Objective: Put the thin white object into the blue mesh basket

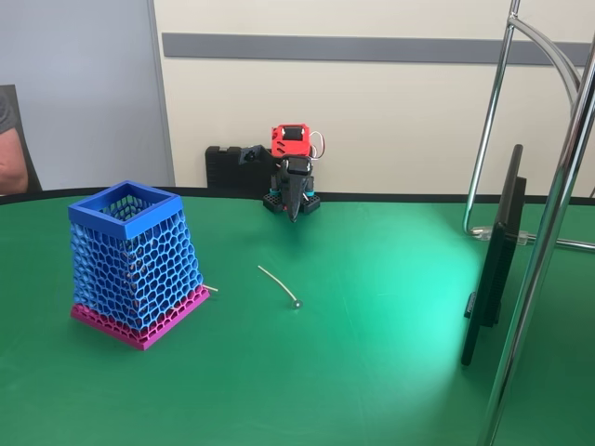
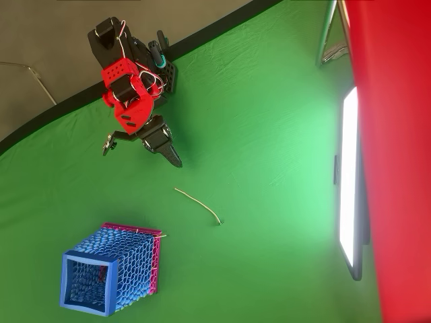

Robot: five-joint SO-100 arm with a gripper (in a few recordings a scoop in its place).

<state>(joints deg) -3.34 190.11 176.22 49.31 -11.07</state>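
Note:
The thin white object point(image 1: 278, 283) point(image 2: 198, 204) lies flat on the green table, a slightly curved strand with a small knob at its near end. The blue mesh basket point(image 1: 138, 260) point(image 2: 108, 274) stands upright on a magenta base to the strand's left in the fixed view. My gripper point(image 1: 295, 216) point(image 2: 176, 161) hangs folded at the arm's base at the back of the table, tips pointing down, jaws together with nothing in them, well short of the strand.
A short whitish stub point(image 1: 211, 288) point(image 2: 159, 235) lies against the basket's base. A dark screen point(image 1: 493, 260) on a stand and chrome tube legs point(image 1: 548, 232) occupy the right side. A person's arm point(image 1: 11, 149) shows at the far left edge.

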